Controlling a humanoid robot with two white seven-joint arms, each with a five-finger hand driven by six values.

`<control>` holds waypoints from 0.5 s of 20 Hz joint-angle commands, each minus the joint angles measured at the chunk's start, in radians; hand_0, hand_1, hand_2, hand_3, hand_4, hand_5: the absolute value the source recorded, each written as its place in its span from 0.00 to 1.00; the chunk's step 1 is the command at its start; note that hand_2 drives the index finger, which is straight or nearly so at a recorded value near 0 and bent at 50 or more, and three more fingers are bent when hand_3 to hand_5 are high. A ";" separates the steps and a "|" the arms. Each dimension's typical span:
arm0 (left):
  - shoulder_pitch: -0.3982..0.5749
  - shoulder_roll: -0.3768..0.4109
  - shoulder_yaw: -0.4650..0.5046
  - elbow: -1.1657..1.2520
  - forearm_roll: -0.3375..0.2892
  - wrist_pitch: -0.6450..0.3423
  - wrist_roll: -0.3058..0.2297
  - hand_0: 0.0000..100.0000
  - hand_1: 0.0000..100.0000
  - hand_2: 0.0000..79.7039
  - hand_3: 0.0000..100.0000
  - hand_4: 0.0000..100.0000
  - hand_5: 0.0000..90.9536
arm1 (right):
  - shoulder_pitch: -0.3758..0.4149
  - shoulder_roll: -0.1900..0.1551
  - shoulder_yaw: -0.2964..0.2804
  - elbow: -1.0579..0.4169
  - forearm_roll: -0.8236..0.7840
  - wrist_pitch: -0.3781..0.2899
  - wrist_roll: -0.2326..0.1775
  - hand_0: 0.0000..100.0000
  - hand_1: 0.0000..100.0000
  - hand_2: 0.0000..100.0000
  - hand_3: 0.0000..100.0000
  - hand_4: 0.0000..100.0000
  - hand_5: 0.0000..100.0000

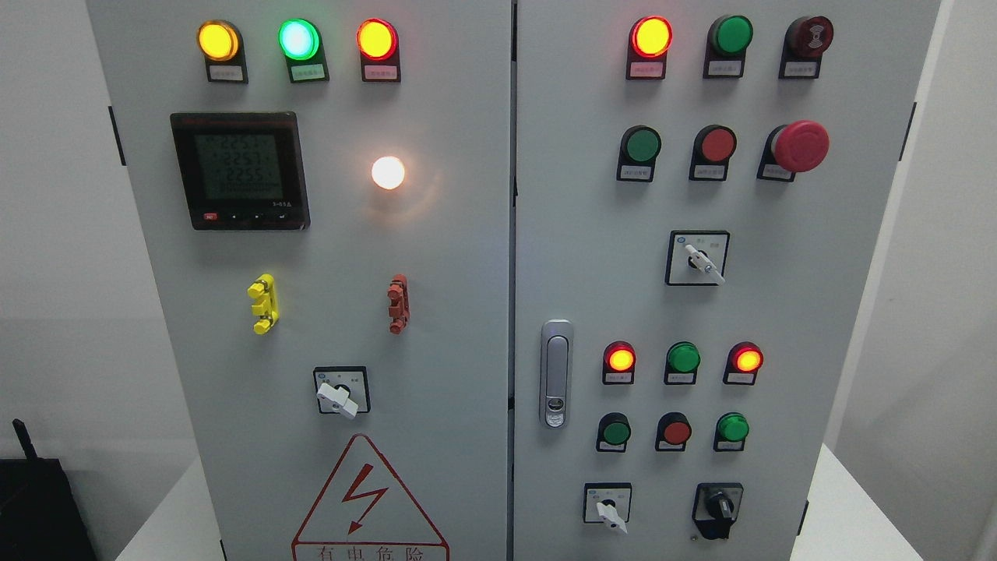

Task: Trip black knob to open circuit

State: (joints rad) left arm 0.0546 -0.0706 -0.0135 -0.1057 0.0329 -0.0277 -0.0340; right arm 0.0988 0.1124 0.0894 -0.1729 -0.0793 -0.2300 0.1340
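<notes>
Fingers, both hands: out of shot, state unknown. Black knob [718, 505], glossy plastic w/ raised bar grip, sat bottom right of matte grey metal cabinet [467, 312], beside white lever switch [608, 510]. Round domed red mushroom button [799, 146] upper right.

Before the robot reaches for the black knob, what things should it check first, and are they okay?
1. Black rotary knob at the lower right of the grey cabinet's right door is in view: ok.
2. Nothing covers the knob: ok.
3. The robot's hands are in view: not ok, neither one shows.
4. Which way the knob points now: cannot tell, it is dark on a dark plate.
5. White-handled selector switch beside it stands apart from the knob, so a mix-up seems unlikely: ok.
6. Red mushroom emergency button sits far above, out of the likely path: ok.
</notes>
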 commanded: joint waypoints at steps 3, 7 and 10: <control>-0.002 -0.002 0.001 0.000 0.002 -0.001 0.000 0.12 0.39 0.00 0.00 0.00 0.00 | -0.002 0.004 -0.049 -0.124 -0.002 -0.008 -0.016 0.07 0.43 0.00 0.47 0.33 0.11; -0.002 -0.002 0.001 0.000 0.002 -0.001 0.000 0.12 0.39 0.00 0.00 0.00 0.00 | 0.004 0.006 -0.063 -0.213 -0.005 -0.009 -0.042 0.10 0.51 0.00 0.66 0.43 0.23; -0.004 -0.002 0.001 0.000 0.002 -0.001 0.000 0.12 0.39 0.00 0.00 0.00 0.00 | 0.005 0.006 -0.063 -0.247 -0.005 -0.038 -0.054 0.12 0.56 0.00 0.73 0.50 0.31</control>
State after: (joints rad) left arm 0.0546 -0.0705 -0.0135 -0.1057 0.0329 -0.0277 -0.0340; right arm 0.1028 0.1137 0.0309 -0.3996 -0.0813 -0.2471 0.0844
